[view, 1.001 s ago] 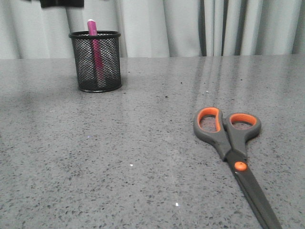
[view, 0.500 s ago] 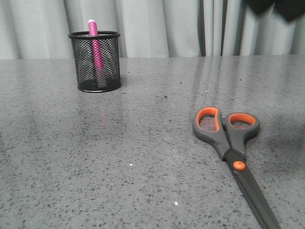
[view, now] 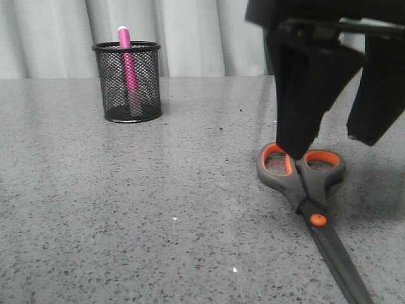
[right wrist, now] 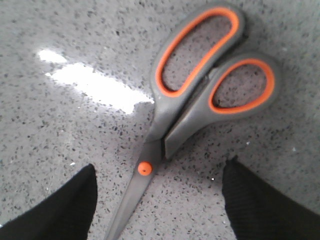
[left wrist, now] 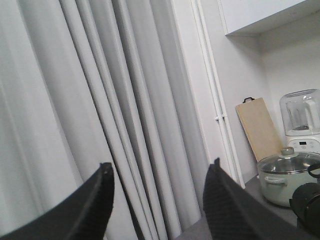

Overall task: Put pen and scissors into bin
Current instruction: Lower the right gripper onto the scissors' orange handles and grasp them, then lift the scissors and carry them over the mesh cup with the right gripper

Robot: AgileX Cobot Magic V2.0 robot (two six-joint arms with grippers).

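On the grey speckled table [view: 126, 209], the scissors [view: 304, 190] lie flat at the right with their blades together and handles toward the curtain, and the right gripper [view: 329, 142] hangs just above the handles with its two black fingers spread wide, one to each side, touching nothing. Far off at the back left stands the bin [view: 126, 82], with the pen [view: 128, 69] upright inside it. Away from the table, the left gripper [left wrist: 160, 205] faces the curtain [left wrist: 100, 100], its fingers apart and empty.

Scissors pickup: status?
Right tool open, above scissors, no contact. Left tool open, empty, facing curtain. Pen in bin. Nothing in the way.
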